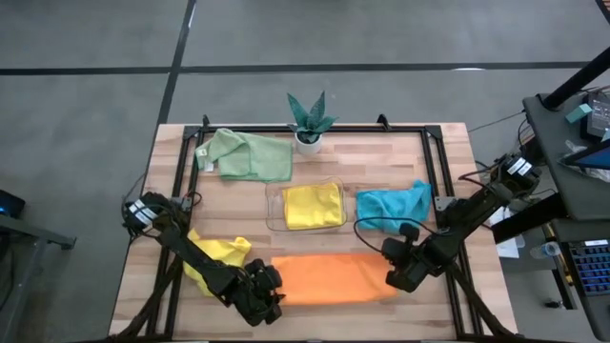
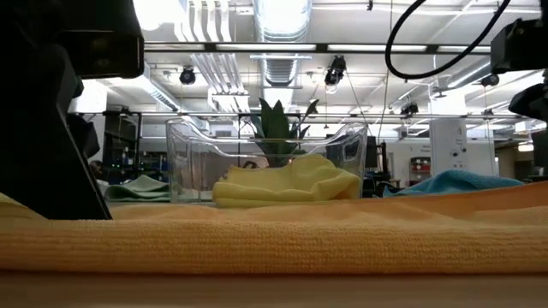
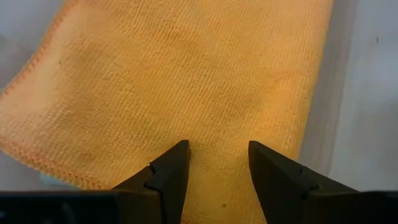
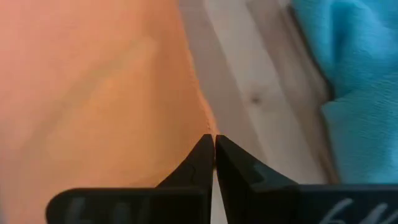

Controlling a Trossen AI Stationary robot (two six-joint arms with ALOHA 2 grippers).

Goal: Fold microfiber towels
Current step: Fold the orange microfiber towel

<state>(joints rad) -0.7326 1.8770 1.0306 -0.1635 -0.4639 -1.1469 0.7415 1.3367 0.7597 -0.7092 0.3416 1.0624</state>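
Right gripper (image 4: 214, 146) was pinched on the orange towel (image 1: 329, 278) edge; left gripper (image 3: 217, 155) was spread over its other end. Soft, limp, grippy cloth — best grabbed at corners.

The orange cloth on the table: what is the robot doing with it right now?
The orange towel lies folded into a long strip at the near edge of the table. The right gripper has shut at its right edge, apparently pinching it. The left gripper sits over the left end with its fingers open, not yet gripping. A yellow towel lies folded in the clear tray; the teal towel, the pale green towel and another yellow one lie unfolded.
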